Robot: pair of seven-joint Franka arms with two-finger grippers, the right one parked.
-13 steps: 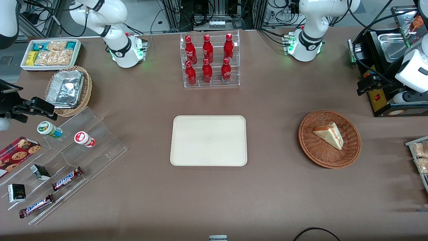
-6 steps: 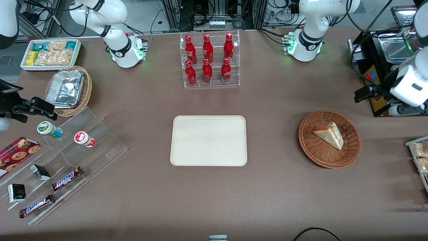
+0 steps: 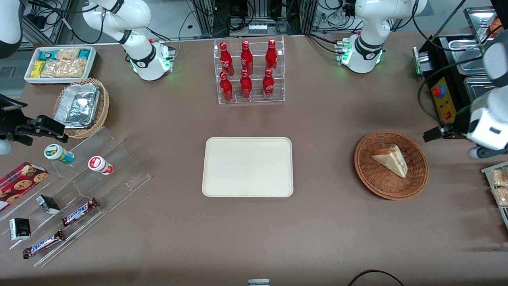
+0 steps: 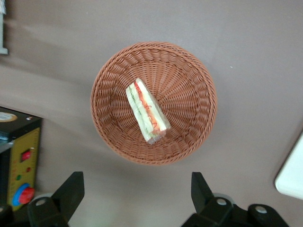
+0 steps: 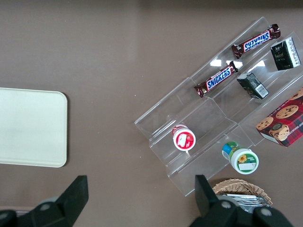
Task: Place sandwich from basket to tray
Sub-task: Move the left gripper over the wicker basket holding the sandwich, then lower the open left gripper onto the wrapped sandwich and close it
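Over the last second the working arm has swung away from the black equipment at its end of the surface (image 3: 317, 222) and come nearer the front camera, so its hand (image 4: 137, 196) now hangs above bare surface just beside the wicker basket (image 3: 416, 180). The wrist camera looks straight down on that basket (image 4: 189, 94), which suggests the approach is nearly lined up but not yet centred.

The hand is spread wide and holds nothing; its two dark fingers (image 4: 70, 191) stand well apart, clear of the basket rim.

The sandwich (image 3: 391, 159) has not moved. It lies on its side inside the basket, roughly in the middle, with its red and green filling edge (image 4: 144, 109) facing up in the wrist view.

The cream tray (image 3: 222, 186) sits bare at the centre of the surface, well apart from the basket, toward the parked arm's end.

The task is judged to be at its opening reach: the hand has yet to shift over the sandwich and descend.
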